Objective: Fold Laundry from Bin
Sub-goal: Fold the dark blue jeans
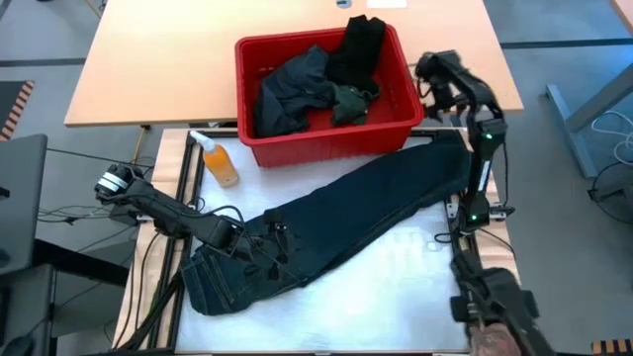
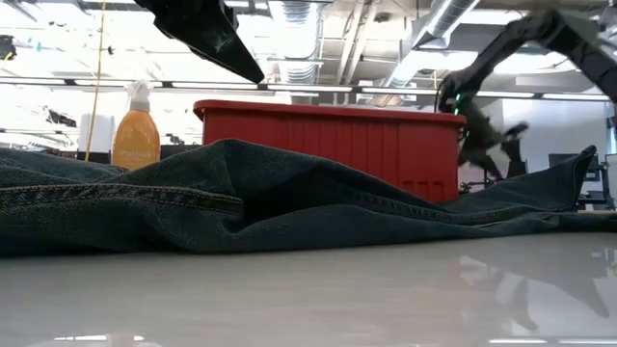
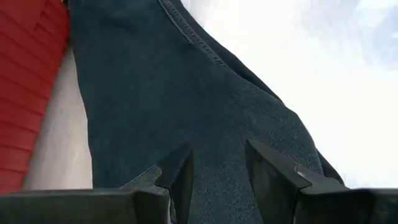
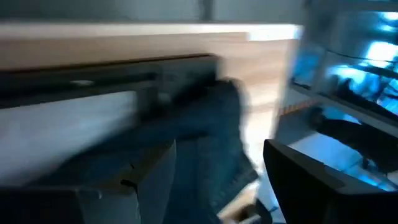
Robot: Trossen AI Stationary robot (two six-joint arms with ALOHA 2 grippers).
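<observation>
The jeans (image 1: 326, 227) lie spread flat on the bench (image 1: 396, 307), their long axis running on a diagonal from the waistband near the front-left corner up to the leg ends near the right edge, just beside the bin's front-right corner. The bin (image 1: 326, 138) stands at the back edge of the white bench top, touching or almost touching the upper side of the jeans.

The left tool (image 1: 226, 235) hovers over the waistband end. In its wrist view its two fingers (image 3: 180, 174) stand part-way apart with denim under them, neither pinching a fold nor resting on the cloth. The right tool (image 1: 435, 74) hangs released, fingers wide and empty, off the bin's right wall and well above the leg ends, which lie toward the front from it. It is the nearer arm to that end, as the left is to the waistband.

Judged from this, the next fold depends on the right tool coming down to the leg ends.

Count: one pair of jeans out, one bin, roughly three dark garments (image 1: 297, 89) inside it, one orange bottle (image 1: 218, 158) by the bin's front-left corner, two arms.
</observation>
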